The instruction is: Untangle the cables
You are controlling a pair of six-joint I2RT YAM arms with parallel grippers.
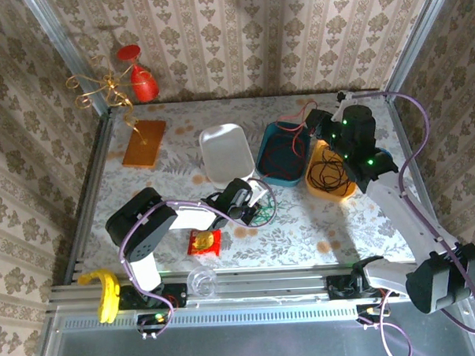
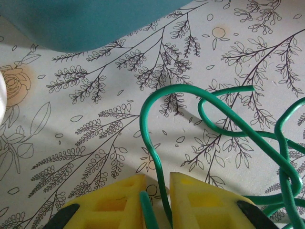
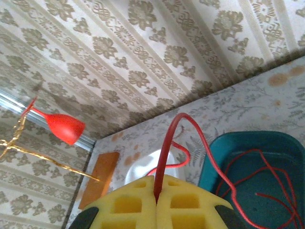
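Both grippers at the teal tray [image 1: 262, 159]
Left gripper [image 2: 157, 183], low beside it, is part open around the green cable [image 2: 147, 109]; right gripper [image 3: 156, 188], raised above it, clamps the red cable [image 3: 167, 143].

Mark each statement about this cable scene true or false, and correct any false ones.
1. The left pincer is part open around the green cable. True.
2. The right pincer holds the black cable. False: it is shut on the red cable.
3. The black cable lies coiled in the orange bowl. True.
4. The loose part of the red cable lies in the orange bowl. False: it lies in the teal tray.
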